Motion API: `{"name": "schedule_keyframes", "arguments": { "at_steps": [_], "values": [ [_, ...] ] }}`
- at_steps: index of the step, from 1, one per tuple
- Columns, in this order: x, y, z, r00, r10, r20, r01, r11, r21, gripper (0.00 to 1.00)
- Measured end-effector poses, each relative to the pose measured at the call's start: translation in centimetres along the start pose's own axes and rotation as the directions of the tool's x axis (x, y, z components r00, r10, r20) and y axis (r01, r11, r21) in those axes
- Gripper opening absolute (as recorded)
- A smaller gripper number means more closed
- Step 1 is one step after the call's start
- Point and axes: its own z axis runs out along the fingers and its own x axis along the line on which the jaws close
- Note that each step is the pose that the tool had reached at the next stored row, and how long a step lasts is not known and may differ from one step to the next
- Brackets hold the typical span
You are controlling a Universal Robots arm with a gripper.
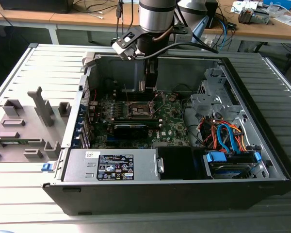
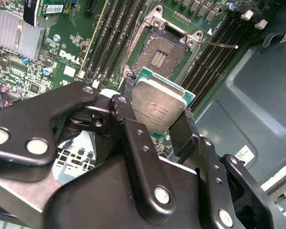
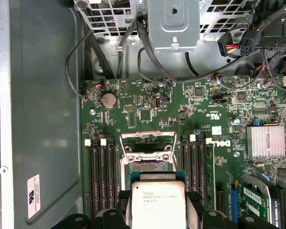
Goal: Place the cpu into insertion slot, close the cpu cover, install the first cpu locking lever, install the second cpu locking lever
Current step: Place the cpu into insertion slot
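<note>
We are seeing the gripper [image 2: 157, 114] clamping the cpu [image 2: 158, 98] by two opposite edges, with its silvery top facing up; the chip is hanging over the green board [image 3: 148, 102], clear of it and close to the insertion slot [image 2: 158, 53]. Beyond it the slot is lying uncovered, its brownish contact field showing between the long black memory slots [image 2: 115, 33]; the cpu cover [image 3: 148, 142] is standing raised at the slot's edge away from the gripper, and a thin wire lever [image 2: 218, 45] is sticking out sideways.
</note>
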Motion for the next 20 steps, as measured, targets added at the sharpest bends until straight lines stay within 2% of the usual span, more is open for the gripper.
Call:
{"name": "schedule_keyframes", "arguments": {
  "at_steps": [20],
  "values": [
    [0.00, -0.37, 0.48, 1.0000, 0.000, -0.0001, 0.000, 1.0000, -0.0001, 0.55]
  ]
}}
